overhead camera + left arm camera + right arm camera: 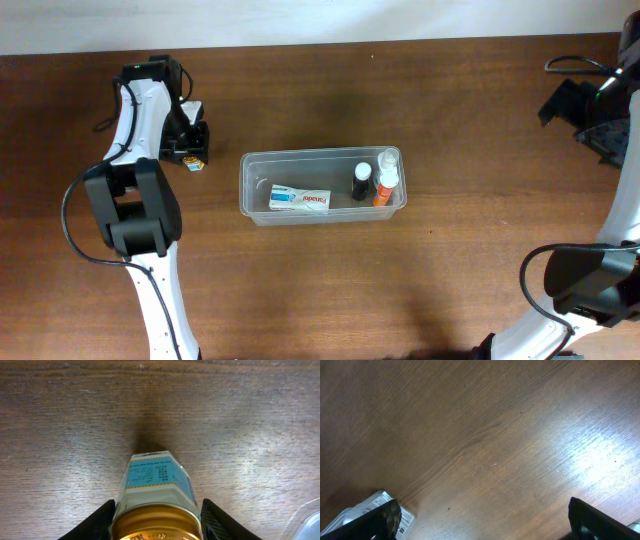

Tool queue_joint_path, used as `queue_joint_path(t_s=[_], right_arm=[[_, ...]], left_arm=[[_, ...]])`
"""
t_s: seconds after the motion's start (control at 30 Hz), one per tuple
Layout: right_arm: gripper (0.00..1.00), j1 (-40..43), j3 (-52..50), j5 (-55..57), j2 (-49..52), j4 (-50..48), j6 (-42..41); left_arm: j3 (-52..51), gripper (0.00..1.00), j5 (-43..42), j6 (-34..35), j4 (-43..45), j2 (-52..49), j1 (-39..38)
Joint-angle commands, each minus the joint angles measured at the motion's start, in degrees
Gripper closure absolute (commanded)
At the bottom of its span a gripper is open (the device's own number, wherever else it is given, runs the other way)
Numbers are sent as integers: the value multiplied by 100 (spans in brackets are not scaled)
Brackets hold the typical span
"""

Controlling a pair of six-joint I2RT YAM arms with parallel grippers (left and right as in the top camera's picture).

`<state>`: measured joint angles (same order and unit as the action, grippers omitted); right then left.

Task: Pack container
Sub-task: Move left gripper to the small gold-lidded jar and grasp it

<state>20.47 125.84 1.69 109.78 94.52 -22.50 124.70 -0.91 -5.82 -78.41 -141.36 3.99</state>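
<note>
The container (300, 155) sits mid-table with a white, red-lettered box (300, 199) lying inside, and a black bottle (361, 183) and an orange bottle (383, 189) at its right end. Off to its left, the left gripper (157, 522) straddles a gold-lidded, blue-labelled jar (156, 477). Far right, the right gripper (482, 510) hangs over bare table (510, 440), fingers wide with nothing between them.

"Panadol" in red on the white box (299, 199)

The left wrist view's bottom edge cuts off the gold-lidded jar (156, 487), its label print too small to read.
</note>
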Motion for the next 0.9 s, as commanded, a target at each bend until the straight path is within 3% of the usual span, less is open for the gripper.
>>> queue_joint_path(t_s=[0.0,0.6,0.87], right_arm=[[2,-15,70,50,-37,-2,-31],[2,-15,70,50,-37,-2,-31],[2,-15,70,50,-37,-2,-31]], left_arm=[[-17,46,138,-393,-24,-116,28],[-17,48,138,-546,323,-118,22],[-33,55,133,-544,245,-120,20]])
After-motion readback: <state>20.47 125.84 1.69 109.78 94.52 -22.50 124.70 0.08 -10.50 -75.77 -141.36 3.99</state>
